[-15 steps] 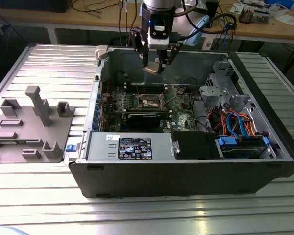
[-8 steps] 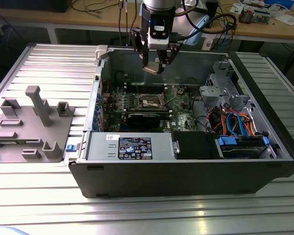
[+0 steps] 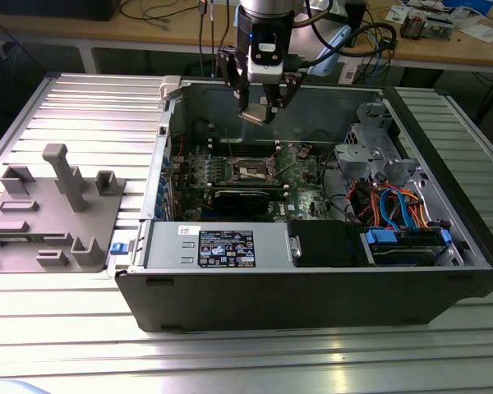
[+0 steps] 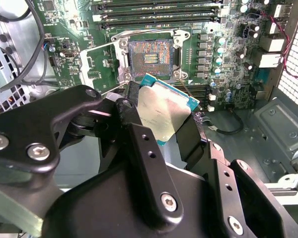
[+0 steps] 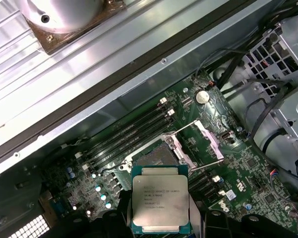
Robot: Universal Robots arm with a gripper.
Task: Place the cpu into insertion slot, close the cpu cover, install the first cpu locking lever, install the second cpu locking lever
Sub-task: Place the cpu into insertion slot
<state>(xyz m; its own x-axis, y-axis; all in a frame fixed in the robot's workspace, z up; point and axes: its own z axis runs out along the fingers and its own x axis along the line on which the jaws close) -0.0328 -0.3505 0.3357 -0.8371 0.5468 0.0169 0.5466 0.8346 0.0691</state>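
Gripper (image 3: 259,111) hangs inside the open computer case (image 3: 312,304), above the green circuit board (image 3: 306,176) and close to the case's far wall as I see it in the exterior view. A grey power supply box (image 3: 218,245) runs along the board's near edge, with a black card (image 3: 242,199) just beyond it. A drive cage (image 3: 378,156) and orange and blue cables (image 3: 390,205) crowd the exterior view's right. Outside the case, a grey fixture plate (image 3: 53,213) lies on the ribbed table (image 3: 230,361).

Long memory slots (image 4: 154,15) run beside the insertion slot (image 4: 149,58), whose pin field is bare. In the first wrist view the cpu cover (image 5: 208,144) stands swung up at one side of the socket.

I see the cpu (image 4: 164,111) raised well clear of the slot, nearly over it and tilted. The gripper's black fingers (image 4: 134,134) are clamped on two opposite edges of the chip.
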